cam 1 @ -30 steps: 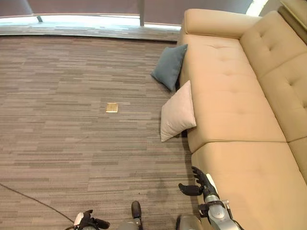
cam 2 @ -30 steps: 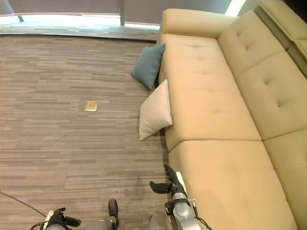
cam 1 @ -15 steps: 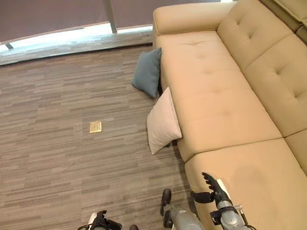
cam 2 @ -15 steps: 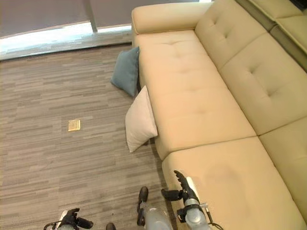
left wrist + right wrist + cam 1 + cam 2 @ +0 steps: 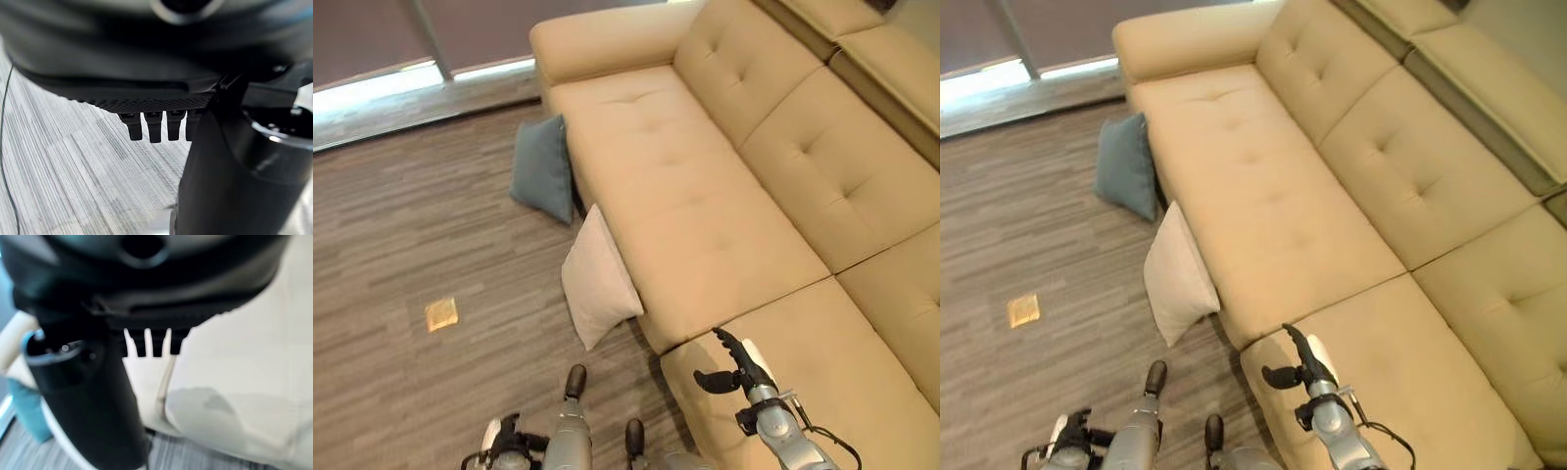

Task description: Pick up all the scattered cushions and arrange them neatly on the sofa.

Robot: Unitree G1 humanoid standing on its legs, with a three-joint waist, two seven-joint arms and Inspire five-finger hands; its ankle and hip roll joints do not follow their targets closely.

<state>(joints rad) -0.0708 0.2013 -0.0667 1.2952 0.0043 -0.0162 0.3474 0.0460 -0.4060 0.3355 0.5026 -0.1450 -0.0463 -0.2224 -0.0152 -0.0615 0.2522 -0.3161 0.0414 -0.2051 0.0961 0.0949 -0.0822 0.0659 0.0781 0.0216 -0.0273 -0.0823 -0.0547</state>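
A beige cushion point(image 5: 596, 281) leans against the front of the tan sofa point(image 5: 705, 196), standing on the carpet. A blue-grey cushion point(image 5: 541, 169) leans on the sofa front further away, near the armrest. My right hand point(image 5: 734, 363) hovers open over the near seat of the sofa, fingers straight, holding nothing. In the right wrist view its fingers point(image 5: 146, 345) point at the seat seam, with the blue-grey cushion point(image 5: 24, 404) off to the side. My left hand point(image 5: 505, 439) hangs low above the carpet, open and empty; its fingers point(image 5: 154, 126) show straight.
A small brass floor plate point(image 5: 441, 313) is set in the striped carpet point(image 5: 391, 235) left of the cushions. A window sill strip point(image 5: 411, 83) runs along the far edge of the floor. The sofa back point(image 5: 822, 127) rises on the right.
The camera has swung right, so the sofa and cushions shifted left in the view. My right hand still hangs over the near sofa seat.
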